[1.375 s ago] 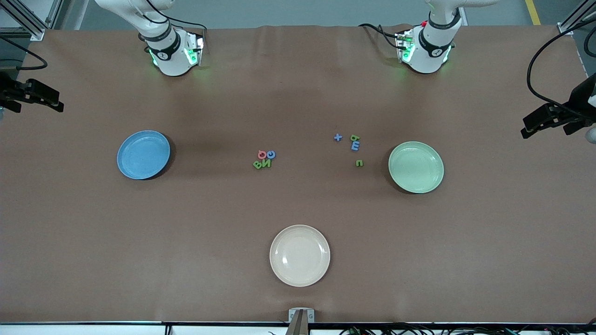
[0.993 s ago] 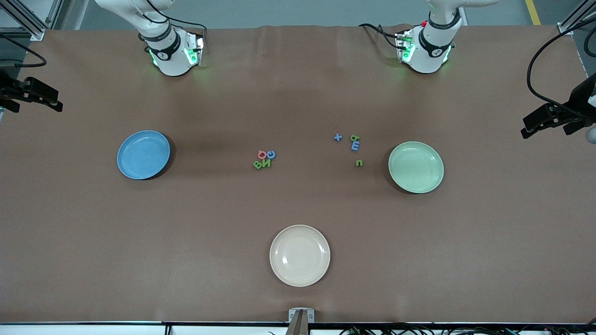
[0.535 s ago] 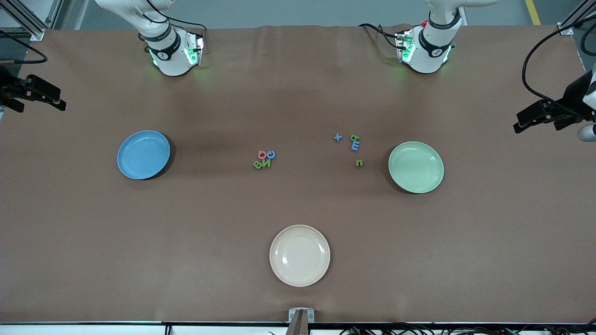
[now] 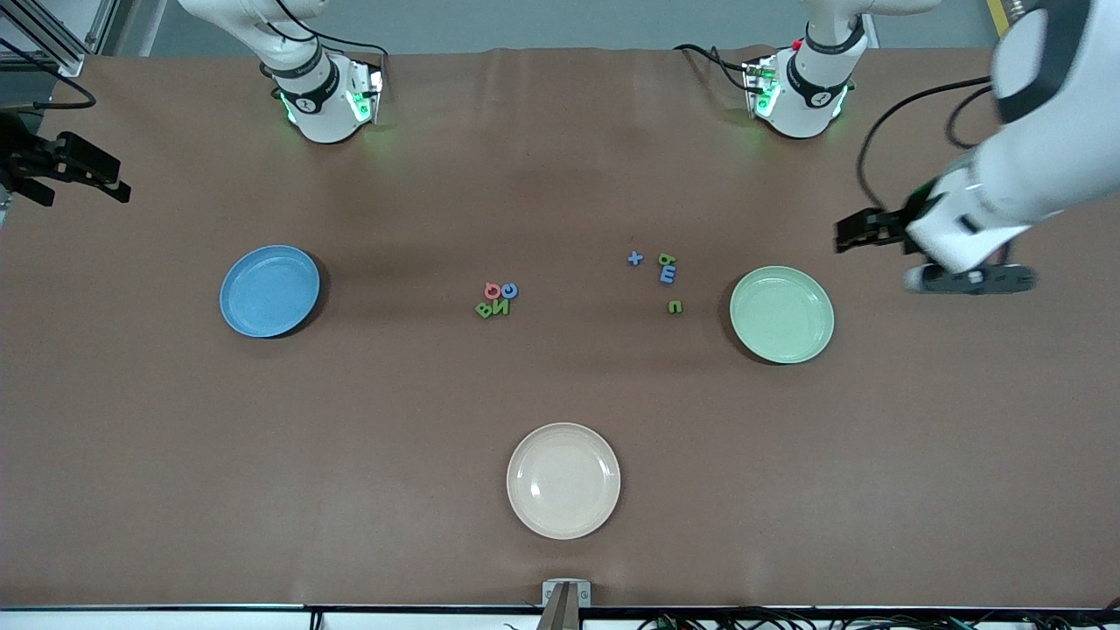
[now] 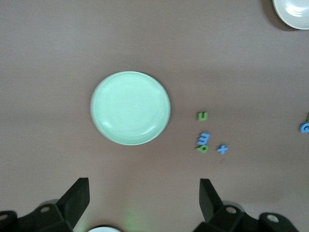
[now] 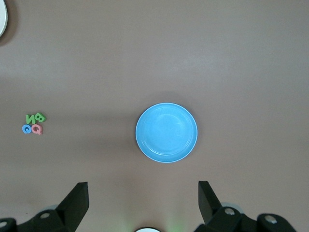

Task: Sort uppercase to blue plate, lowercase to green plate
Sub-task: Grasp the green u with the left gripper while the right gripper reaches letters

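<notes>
The uppercase letters lie in one cluster mid-table: red-pink Q (image 4: 493,290), blue G (image 4: 509,290), green B (image 4: 484,309), green N (image 4: 500,306). The lowercase letters lie nearer the green plate (image 4: 781,314): blue t (image 4: 635,258), green b/p (image 4: 668,259), blue m (image 4: 668,275), green n (image 4: 675,306). The blue plate (image 4: 269,290) is empty, and so is the green plate. My left gripper (image 4: 853,233) is open in the air, over the table beside the green plate (image 5: 130,108). My right gripper (image 4: 105,175) is open over the table edge at the right arm's end, with the blue plate (image 6: 166,132) in its view.
A cream plate (image 4: 563,480) sits nearest the front camera, mid-table. The two arm bases (image 4: 325,96) (image 4: 801,92) stand along the table's edge farthest from the front camera. The brown table covers the rest of the view.
My left arm has swung in from the table's end toward the green plate. My right gripper has shifted only slightly. No letter or plate has moved.
</notes>
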`<state>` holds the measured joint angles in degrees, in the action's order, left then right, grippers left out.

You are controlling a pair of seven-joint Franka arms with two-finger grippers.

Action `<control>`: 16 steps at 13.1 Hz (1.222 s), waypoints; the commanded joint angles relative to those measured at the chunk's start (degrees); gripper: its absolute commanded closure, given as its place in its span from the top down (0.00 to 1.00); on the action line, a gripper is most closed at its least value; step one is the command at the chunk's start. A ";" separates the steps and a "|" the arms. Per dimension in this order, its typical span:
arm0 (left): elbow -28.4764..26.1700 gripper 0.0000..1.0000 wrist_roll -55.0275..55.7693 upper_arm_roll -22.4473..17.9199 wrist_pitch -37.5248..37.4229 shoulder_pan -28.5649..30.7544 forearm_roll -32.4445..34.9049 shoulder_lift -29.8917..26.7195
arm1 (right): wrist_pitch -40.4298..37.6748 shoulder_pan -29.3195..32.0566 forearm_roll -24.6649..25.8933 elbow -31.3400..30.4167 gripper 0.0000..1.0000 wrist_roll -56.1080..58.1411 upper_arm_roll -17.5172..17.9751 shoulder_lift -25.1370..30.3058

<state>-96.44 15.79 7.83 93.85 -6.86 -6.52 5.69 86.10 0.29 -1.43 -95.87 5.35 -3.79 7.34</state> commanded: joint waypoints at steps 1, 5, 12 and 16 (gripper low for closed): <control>-4.10 1.00 9.74 5.42 8.07 -0.17 -0.16 2.64 | 0.56 0.58 -1.03 -1.77 1.00 0.27 -0.08 1.62; -4.63 1.00 23.74 7.73 16.52 -5.79 4.83 11.26 | 0.47 0.67 -1.03 -1.68 1.00 0.45 -0.17 1.53; -22.81 1.00 29.47 7.82 40.41 -10.19 9.67 13.21 | -0.41 1.11 -0.41 1.48 1.00 0.01 -0.26 -1.71; -28.62 0.98 33.25 7.73 50.19 -11.86 10.04 14.96 | 3.70 1.64 0.12 1.57 1.00 0.53 -0.26 -5.84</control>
<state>-122.75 46.97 15.67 140.77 -17.74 2.29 20.69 88.10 1.08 -1.44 -95.52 5.30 -4.40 4.18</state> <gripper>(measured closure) 0.009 0.000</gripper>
